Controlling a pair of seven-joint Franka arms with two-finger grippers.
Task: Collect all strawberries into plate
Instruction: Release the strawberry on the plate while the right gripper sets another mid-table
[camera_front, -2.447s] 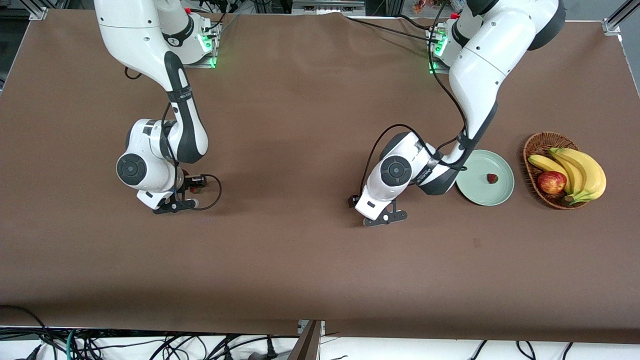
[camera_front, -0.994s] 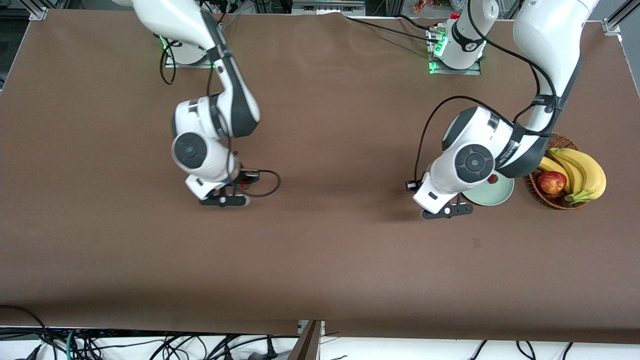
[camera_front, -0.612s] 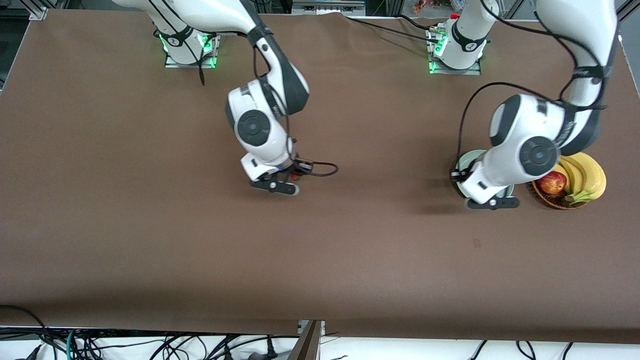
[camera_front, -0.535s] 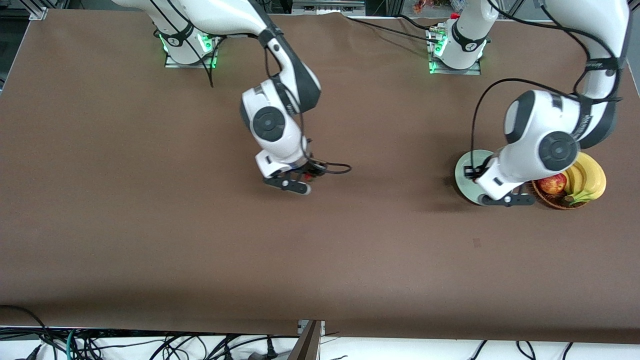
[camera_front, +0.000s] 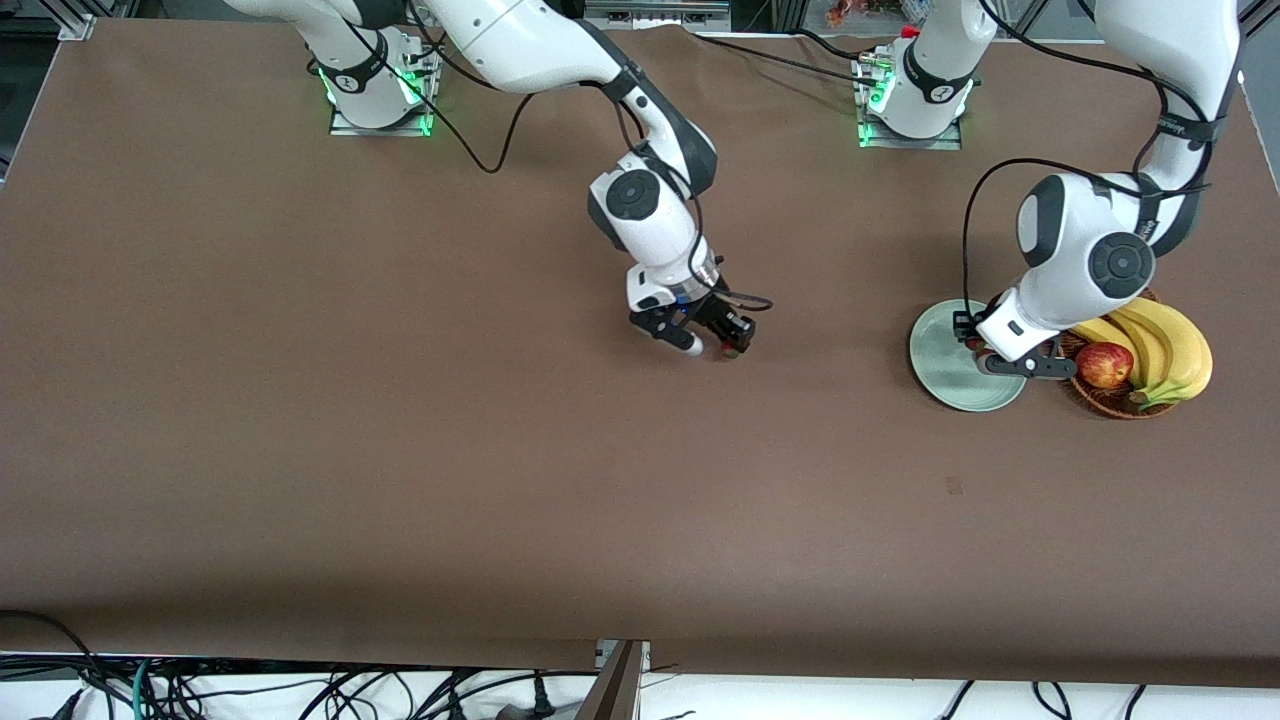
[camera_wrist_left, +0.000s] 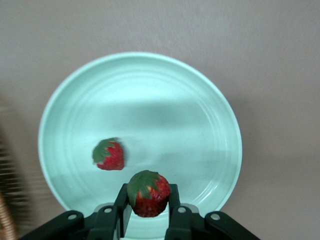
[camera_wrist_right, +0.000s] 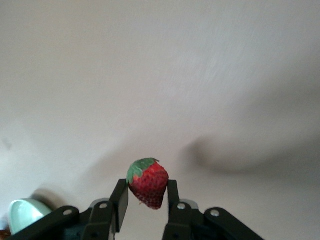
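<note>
The pale mint-green plate (camera_front: 945, 355) lies beside the basket at the left arm's end of the table. One strawberry (camera_wrist_left: 109, 155) lies on the plate (camera_wrist_left: 165, 115). My left gripper (camera_front: 1010, 364) hangs over the plate's edge toward the basket. It is shut on a second strawberry (camera_wrist_left: 148, 193). My right gripper (camera_front: 713, 347) is over the bare middle of the table, well short of the plate. It is shut on a third strawberry (camera_wrist_right: 148, 183). The plate's rim shows in a corner of the right wrist view (camera_wrist_right: 22, 212).
A brown wicker basket (camera_front: 1075, 290) holds bananas (camera_front: 1160, 340) and a red apple (camera_front: 1103, 364). It stands right beside the plate, close to my left gripper. Brown cloth covers the table.
Both arms have swung toward the left arm's end of the table. My left gripper has come over the plate with its strawberry. My right gripper has carried its strawberry to the table's middle.
</note>
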